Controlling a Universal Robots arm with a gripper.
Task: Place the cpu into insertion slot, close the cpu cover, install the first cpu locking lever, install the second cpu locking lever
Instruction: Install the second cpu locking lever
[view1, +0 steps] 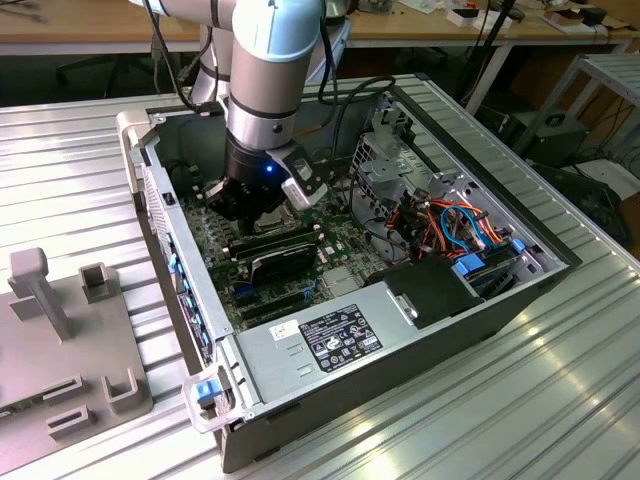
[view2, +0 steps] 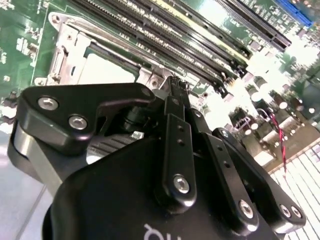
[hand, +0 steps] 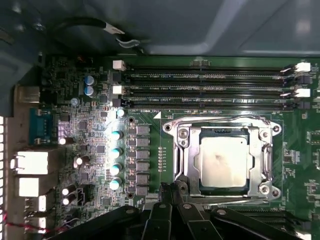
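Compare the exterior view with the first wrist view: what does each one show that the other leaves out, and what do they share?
Exterior view alone: the whole open computer case on a ribbed metal table, the arm reaching down into it, the power supply and a bundle of orange and blue cables.

First wrist view alone: the cpu seated in the insertion slot, the cpu cover lying flat around it, and the end effector at the socket's edge.

Shared: the green motherboard and the long memory slots.

Open computer case (view1: 420, 330) sits on the ribbed metal desk (view1: 560, 400); grey plastic fixture (view1: 70, 340) on the exterior view's left, coloured cables (view1: 465, 225) inside.
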